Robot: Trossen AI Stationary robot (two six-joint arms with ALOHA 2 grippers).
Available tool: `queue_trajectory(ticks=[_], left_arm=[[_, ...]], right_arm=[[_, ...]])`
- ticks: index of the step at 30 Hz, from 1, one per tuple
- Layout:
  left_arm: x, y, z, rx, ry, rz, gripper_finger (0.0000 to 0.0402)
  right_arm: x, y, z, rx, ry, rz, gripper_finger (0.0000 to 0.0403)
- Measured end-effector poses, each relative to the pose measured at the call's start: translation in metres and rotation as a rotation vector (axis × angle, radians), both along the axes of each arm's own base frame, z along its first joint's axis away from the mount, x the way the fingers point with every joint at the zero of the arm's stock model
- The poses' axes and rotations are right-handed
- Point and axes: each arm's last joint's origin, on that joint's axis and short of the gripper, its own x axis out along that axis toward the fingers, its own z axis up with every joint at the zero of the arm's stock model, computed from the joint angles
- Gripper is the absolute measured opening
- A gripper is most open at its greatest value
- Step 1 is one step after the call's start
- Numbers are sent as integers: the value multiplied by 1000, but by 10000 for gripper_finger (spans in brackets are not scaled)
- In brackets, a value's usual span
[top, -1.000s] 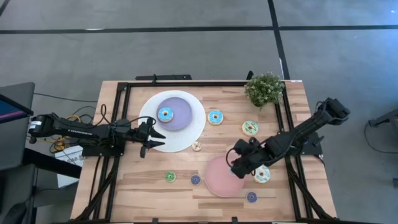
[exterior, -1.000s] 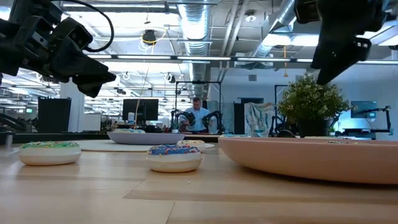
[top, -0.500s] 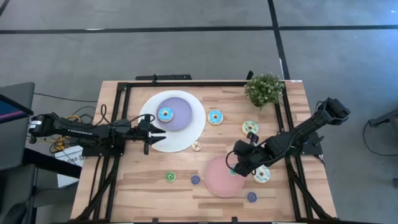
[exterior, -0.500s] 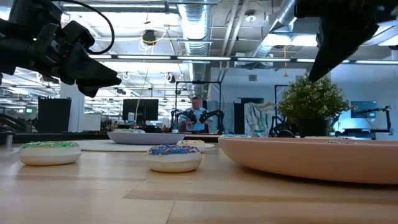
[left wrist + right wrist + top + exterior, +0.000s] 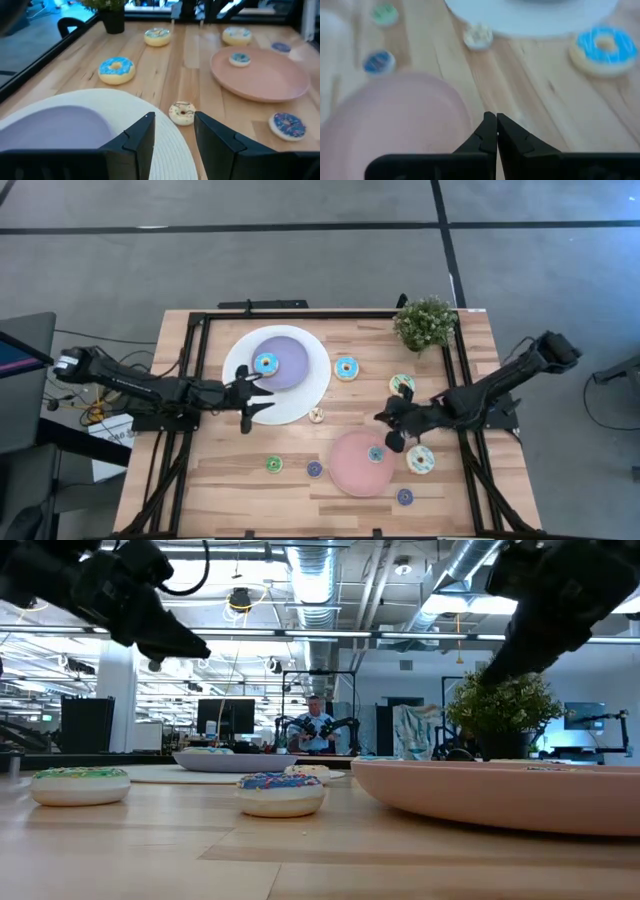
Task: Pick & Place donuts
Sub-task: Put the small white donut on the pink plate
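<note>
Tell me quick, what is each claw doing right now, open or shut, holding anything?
Left claw: open, empty, over the round white plate.
Right claw: shut, empty, by the round pink plate.

A robotics lab: exposed ceiling ducts [image 5: 310, 580], monitors [image 5: 225, 716], another robot rig [image 5: 318, 727].

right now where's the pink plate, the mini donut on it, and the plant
pink plate [image 5: 345, 470], high view, bare surface left of centre
mini donut [image 5: 376, 454], high view, on its teal icing
plant [image 5: 425, 322], high view, middle of the foliage
</note>
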Motion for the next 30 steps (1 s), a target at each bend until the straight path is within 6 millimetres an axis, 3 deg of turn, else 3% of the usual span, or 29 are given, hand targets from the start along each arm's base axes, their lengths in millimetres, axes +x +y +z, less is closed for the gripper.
queue_trajectory(ticks=[7, 10, 19, 30], left_arm=[[12, -15, 1, 31, 50, 12, 132], [16, -20, 0, 49, 65, 23, 132], [33, -32, 12, 78, 76, 38, 132], [63, -58, 17, 79, 255, 78, 132]], right_arm=[[-17, -19, -9, -54, -367, 81, 1], [-20, -26, -12, -120, -442, 100, 1], [-21, -32, -18, -134, -410, 72, 1], [-24, -33, -28, -126, -308, 64, 1]])
